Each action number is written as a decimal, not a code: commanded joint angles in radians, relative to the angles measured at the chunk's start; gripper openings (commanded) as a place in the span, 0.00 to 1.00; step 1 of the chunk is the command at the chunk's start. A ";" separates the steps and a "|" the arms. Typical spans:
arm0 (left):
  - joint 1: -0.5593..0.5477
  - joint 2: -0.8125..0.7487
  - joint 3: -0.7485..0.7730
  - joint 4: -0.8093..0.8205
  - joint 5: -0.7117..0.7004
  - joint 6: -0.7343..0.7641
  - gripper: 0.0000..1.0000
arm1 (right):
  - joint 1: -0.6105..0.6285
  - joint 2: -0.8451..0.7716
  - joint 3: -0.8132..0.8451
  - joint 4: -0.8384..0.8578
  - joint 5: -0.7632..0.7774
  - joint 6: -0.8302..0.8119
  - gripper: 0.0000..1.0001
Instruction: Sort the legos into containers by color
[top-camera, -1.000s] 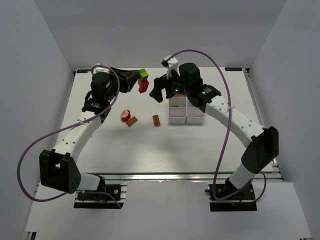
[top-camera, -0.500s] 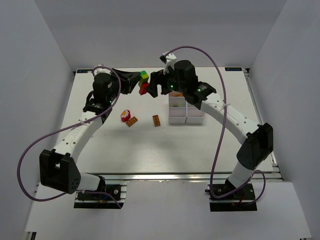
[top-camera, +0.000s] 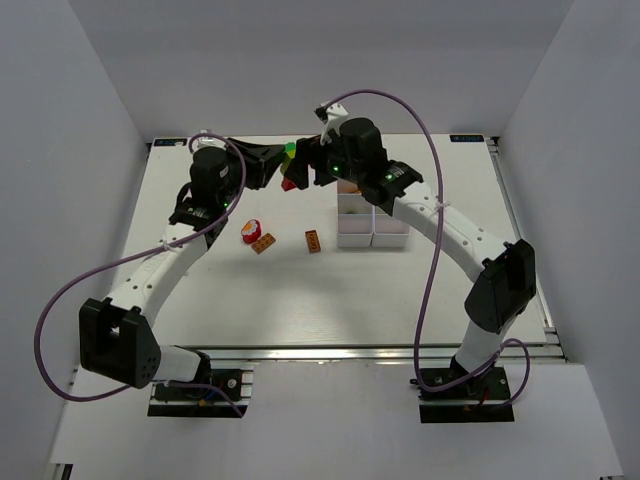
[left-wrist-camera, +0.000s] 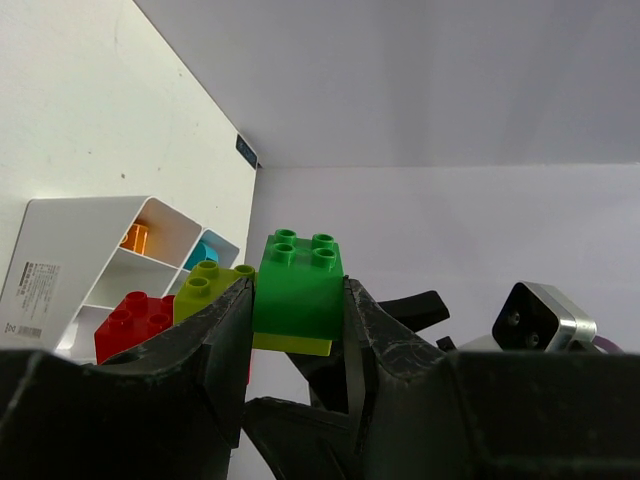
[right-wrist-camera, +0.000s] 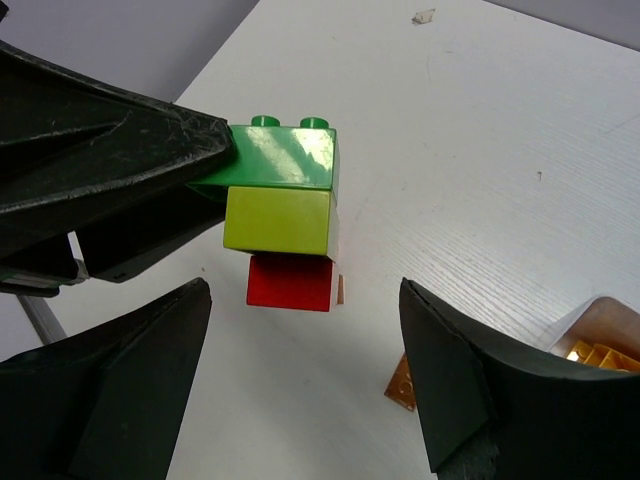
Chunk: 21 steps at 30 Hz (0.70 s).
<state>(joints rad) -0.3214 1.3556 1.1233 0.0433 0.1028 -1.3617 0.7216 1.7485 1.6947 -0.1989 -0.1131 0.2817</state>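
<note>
We saw left gripper (left-wrist-camera: 295, 300) clamped on one green brick (left-wrist-camera: 298, 285), stacked with one lime brick (right-wrist-camera: 278, 220) and one red brick (right-wrist-camera: 290, 283), three aloft left of the tray (top-camera: 372, 238) | right gripper (right-wrist-camera: 303, 290) gaped wide, stack between its fingers, untouched | two orange pieces (top-camera: 263, 243) (top-camera: 314, 241) and one red-and-yellow piece (top-camera: 250, 231) lay on the table (top-camera: 300, 300) | one tray, six compartments.

We see a flat white table (top-camera: 300, 290) with a faint grain in its top, boxed in by plain pale grey walls (top-camera: 60, 150) on the left, the right and the far side. Along its near edge runs a silver aluminium rail (top-camera: 330, 352). A small dark-printed label (left-wrist-camera: 246, 150) sits where the table meets a wall, and a tiny white scrap (right-wrist-camera: 424, 16) lies on the tabletop.
</note>
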 joint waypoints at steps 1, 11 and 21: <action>-0.010 -0.032 0.007 0.013 -0.020 -0.004 0.00 | 0.012 0.014 0.049 0.062 0.045 0.020 0.80; -0.027 -0.030 0.000 0.032 -0.035 -0.020 0.00 | 0.013 0.036 0.052 0.127 0.110 0.014 0.65; -0.033 -0.024 -0.008 0.046 -0.041 -0.031 0.00 | 0.018 0.051 0.051 0.161 0.109 0.016 0.59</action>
<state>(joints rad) -0.3473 1.3556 1.1210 0.0666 0.0669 -1.3888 0.7349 1.7889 1.7000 -0.1051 -0.0288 0.2996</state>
